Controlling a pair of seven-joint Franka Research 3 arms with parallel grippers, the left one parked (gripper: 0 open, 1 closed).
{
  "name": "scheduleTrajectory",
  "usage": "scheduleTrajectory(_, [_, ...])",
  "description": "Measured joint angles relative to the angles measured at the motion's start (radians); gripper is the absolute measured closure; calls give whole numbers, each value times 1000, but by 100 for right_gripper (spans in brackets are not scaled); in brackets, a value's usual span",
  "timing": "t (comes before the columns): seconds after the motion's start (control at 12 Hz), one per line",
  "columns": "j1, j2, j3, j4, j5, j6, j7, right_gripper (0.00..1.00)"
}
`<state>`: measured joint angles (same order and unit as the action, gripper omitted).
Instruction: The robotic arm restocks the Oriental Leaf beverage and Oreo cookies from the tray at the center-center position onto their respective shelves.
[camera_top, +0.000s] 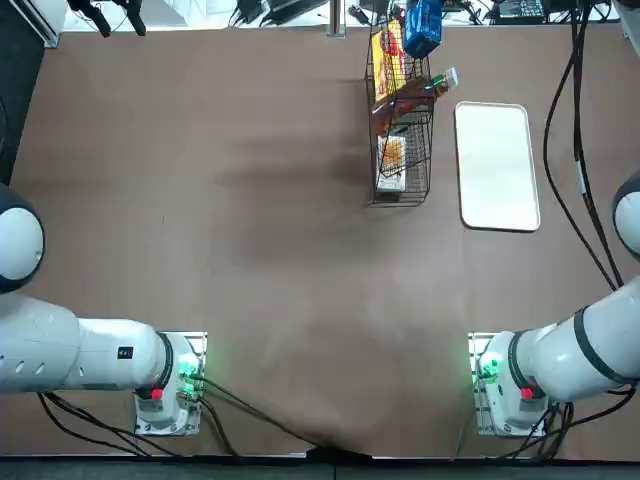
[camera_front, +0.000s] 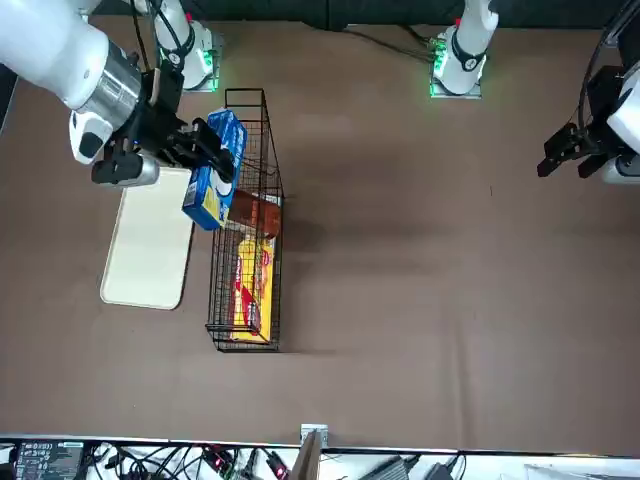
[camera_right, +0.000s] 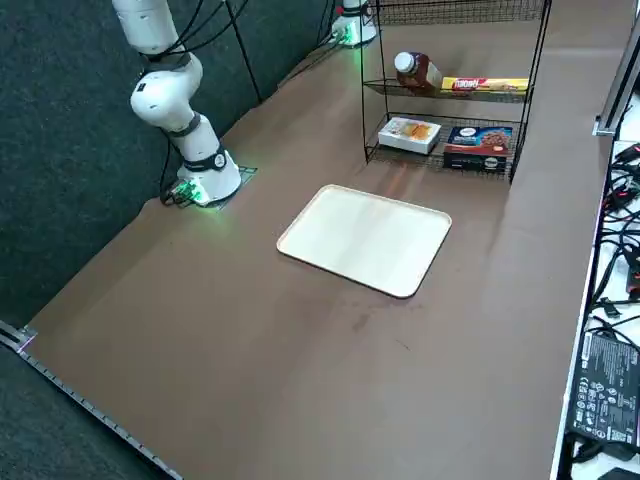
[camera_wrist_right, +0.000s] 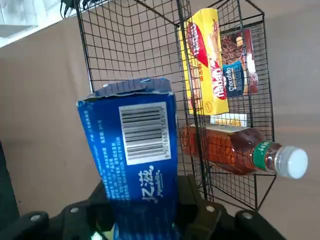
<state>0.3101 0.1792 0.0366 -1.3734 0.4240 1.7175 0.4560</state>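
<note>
Gripped near one end in the right pincer (camera_front: 222, 160) beside the rack's (camera_right: 534, 62) upper part, the Oreo box (camera_wrist_right: 132, 130) looks light and thin-walled, so a gentle squeeze on its sides should suit, while the bottle (camera_wrist_right: 225, 149) already lies shelved.

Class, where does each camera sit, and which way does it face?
Top: overhead, looking down; both arms show.
Front: across the table, facing the robot; right tool holds blue packet beside rack.
Right side: raised, looking diagonally down; white arm parts show.
Wrist: on right arm, facing its own tool and rack.
Top and front share the tray.
</note>
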Motion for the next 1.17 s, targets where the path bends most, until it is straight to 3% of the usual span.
scheduleTrajectory(1.08, [26, 38, 0, 0, 0, 2, -31, 40])
scheduleTrajectory(1.17, [27, 38, 0, 0, 0, 2, -30, 33])
